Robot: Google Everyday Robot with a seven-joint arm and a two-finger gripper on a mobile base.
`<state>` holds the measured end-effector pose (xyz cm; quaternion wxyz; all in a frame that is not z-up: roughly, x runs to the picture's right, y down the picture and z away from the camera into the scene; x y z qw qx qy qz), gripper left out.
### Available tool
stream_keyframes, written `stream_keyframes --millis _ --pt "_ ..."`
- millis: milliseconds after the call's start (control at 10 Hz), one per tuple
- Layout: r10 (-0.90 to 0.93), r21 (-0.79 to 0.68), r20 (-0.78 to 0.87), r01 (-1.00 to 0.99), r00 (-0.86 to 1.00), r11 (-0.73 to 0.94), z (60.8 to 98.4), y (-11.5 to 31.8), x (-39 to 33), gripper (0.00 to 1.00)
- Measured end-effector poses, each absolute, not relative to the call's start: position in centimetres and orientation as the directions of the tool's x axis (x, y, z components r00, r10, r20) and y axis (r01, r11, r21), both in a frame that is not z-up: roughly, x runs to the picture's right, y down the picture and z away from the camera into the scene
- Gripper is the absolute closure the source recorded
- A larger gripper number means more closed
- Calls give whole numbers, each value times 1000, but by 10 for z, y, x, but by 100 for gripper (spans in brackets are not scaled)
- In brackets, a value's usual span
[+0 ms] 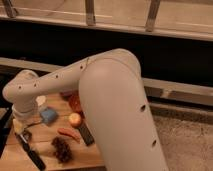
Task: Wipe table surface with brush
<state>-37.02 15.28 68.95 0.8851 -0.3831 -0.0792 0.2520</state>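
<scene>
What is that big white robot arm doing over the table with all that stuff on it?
The robot's white arm reaches down to the left side of the wooden table. Its gripper hangs well above the far end of a long black brush, jaws open, so it isn't holding the brush yet. The brush lies flat on the table, near a dark grape bunch and a blue block. It looks ready to pick the brush up for wiping.

Robot test area in an office-like interior. A large white robot arm [115, 100] reaches over a wooden table surface [48, 141], its gripper [21, 132] hanging near the table's left edge. Speckled carpet [185, 145] covers the floor beyond the table's right edge. Behind the table's far edge runs a dark wall band [165, 55], topped by metal railing posts [90, 12].
</scene>
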Motion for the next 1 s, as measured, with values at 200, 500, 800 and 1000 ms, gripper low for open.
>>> stream_keyframes --millis 200,500,800,1000 --pt "513 -718 -46 -386 857 579 690 158 -378 32" --pt "506 -727 -47 -377 861 574 690 171 -390 32" --pt "491 -741 -51 -363 870 566 691 188 -400 32" --pt "494 -739 -53 -367 868 565 692 186 -398 32"
